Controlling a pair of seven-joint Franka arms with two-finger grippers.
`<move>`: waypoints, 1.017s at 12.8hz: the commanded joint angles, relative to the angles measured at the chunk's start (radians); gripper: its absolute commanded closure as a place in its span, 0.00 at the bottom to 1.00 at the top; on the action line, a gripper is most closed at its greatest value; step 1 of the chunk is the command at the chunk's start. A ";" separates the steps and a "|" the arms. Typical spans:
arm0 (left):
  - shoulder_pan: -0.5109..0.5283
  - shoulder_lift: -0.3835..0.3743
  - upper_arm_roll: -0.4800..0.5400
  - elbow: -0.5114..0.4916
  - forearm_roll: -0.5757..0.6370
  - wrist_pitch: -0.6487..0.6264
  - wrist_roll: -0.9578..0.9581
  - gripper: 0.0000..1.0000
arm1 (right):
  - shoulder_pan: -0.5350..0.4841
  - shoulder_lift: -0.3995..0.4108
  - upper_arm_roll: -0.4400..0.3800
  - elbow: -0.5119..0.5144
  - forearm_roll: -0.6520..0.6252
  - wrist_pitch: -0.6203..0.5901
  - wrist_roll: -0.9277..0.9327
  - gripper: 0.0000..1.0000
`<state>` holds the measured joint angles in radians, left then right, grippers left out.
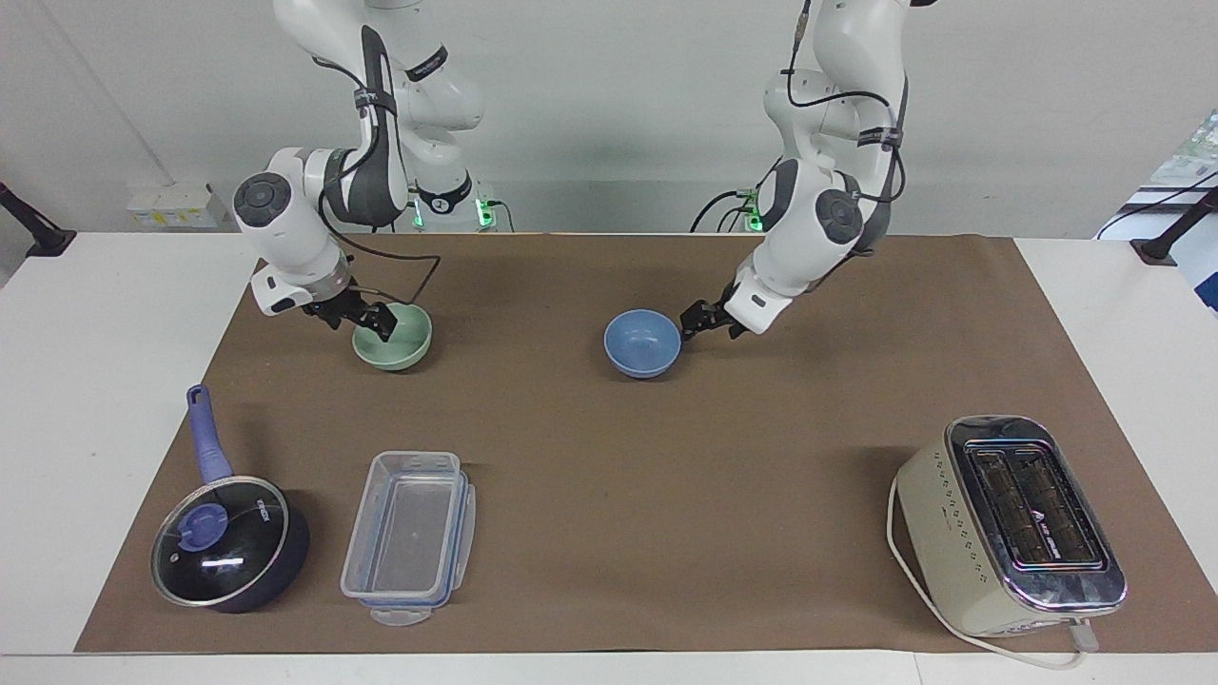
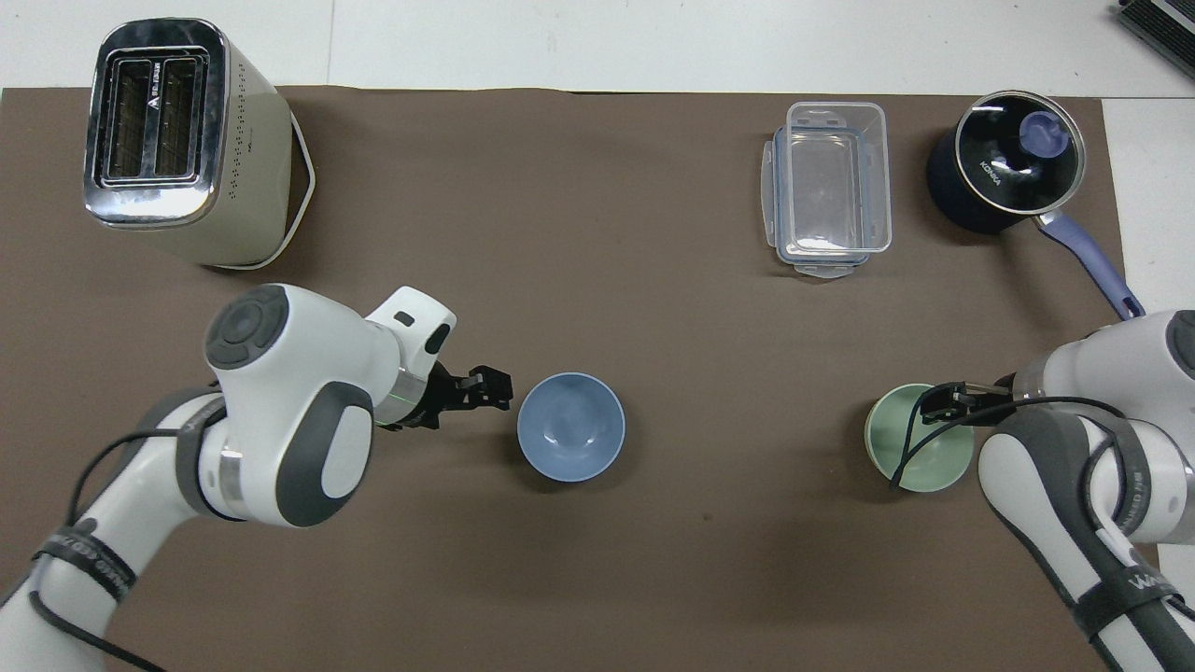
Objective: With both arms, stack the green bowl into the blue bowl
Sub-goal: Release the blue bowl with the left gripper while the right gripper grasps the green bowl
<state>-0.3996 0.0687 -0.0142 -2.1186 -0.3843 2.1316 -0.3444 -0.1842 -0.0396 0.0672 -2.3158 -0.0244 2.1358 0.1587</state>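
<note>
The green bowl (image 1: 398, 341) (image 2: 910, 457) stands on the brown mat toward the right arm's end of the table. My right gripper (image 1: 376, 321) (image 2: 937, 402) is down at the bowl's rim, open, with one finger inside the bowl. The blue bowl (image 1: 643, 342) (image 2: 570, 427) stands upright near the middle of the mat. My left gripper (image 1: 699, 319) (image 2: 489, 389) is open and empty, low beside the blue bowl toward the left arm's end, a small gap away from the rim.
A dark saucepan with a glass lid and blue handle (image 1: 228, 542) (image 2: 1004, 163) and a clear plastic container (image 1: 409, 533) (image 2: 829, 187) stand farther from the robots than the green bowl. A cream toaster (image 1: 1013, 523) (image 2: 177, 140) stands at the left arm's end.
</note>
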 commanded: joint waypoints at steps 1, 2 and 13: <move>0.097 -0.007 -0.006 0.104 0.144 -0.120 0.013 0.00 | -0.021 -0.003 0.006 -0.033 0.001 0.021 -0.051 0.00; 0.122 -0.007 -0.004 0.130 0.198 -0.137 0.037 0.00 | -0.035 0.000 0.006 -0.043 0.001 0.039 -0.074 0.00; 0.334 -0.023 -0.001 0.550 0.386 -0.567 0.397 0.00 | -0.041 0.007 0.006 -0.077 0.001 0.035 -0.168 0.89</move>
<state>-0.0656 0.0359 -0.0151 -1.6435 -0.0290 1.6484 0.0430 -0.2078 -0.0278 0.0671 -2.3819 -0.0244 2.1664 0.0371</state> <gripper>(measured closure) 0.000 0.084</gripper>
